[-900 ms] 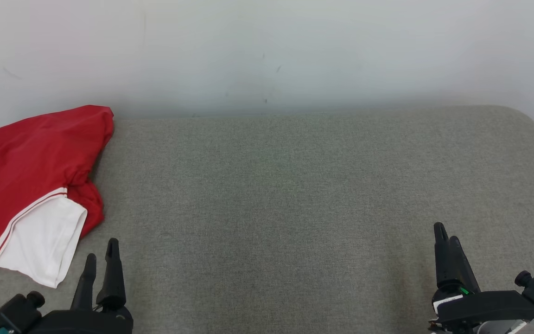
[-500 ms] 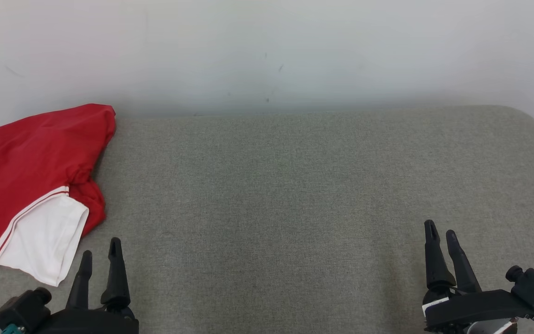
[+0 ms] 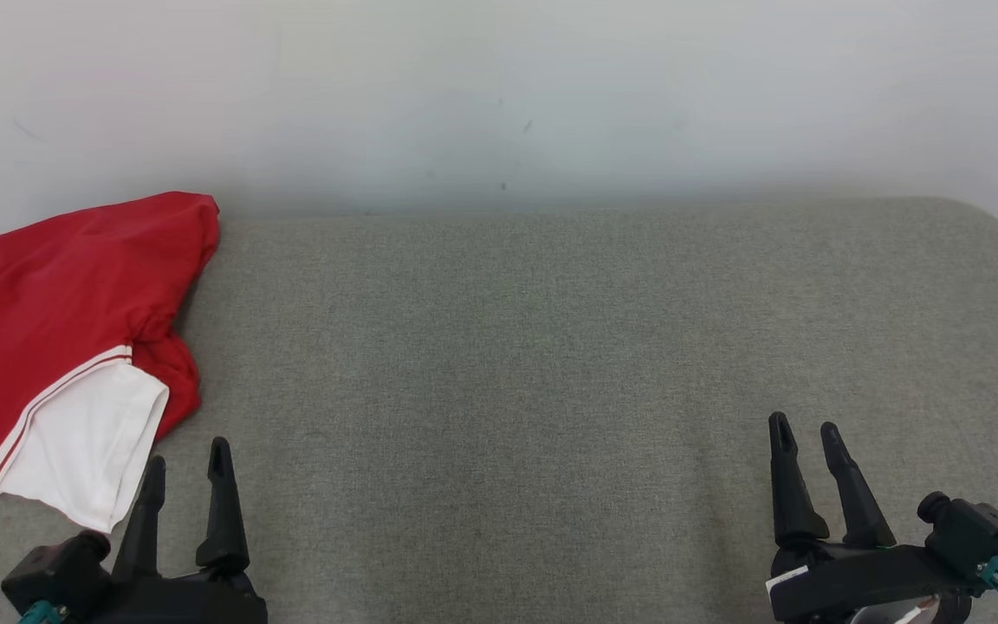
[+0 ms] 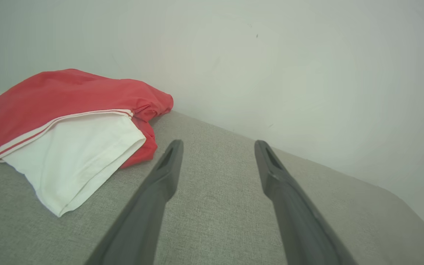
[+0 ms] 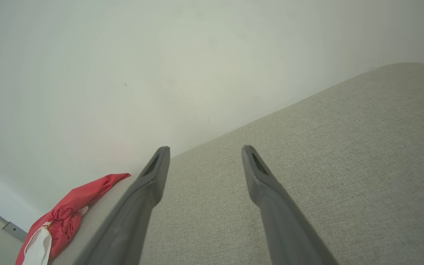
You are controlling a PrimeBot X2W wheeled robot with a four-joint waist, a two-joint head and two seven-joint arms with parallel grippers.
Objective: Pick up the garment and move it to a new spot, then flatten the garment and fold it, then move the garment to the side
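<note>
We are at the pick-up: the red-and-white garment [image 3: 57,321] lies bunched at the left edge of the grey upholstered surface [image 3: 551,347], ungrasped. Our left hand [image 3: 187,454] and right hand [image 3: 804,425] hover empty, fingers apart. Next, the left must reach over and pinch the cloth.

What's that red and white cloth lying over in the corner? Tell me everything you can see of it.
It is a red garment of soft, thin-looking fabric, with a white panel edged by thin red and white stripes. It lies rumpled and partly folded over itself, not flattened, at the far left of the grey upholstered surface, its back edge by the wall. It rests on the surface; the left gripper is close, open, and not touching it.
</note>
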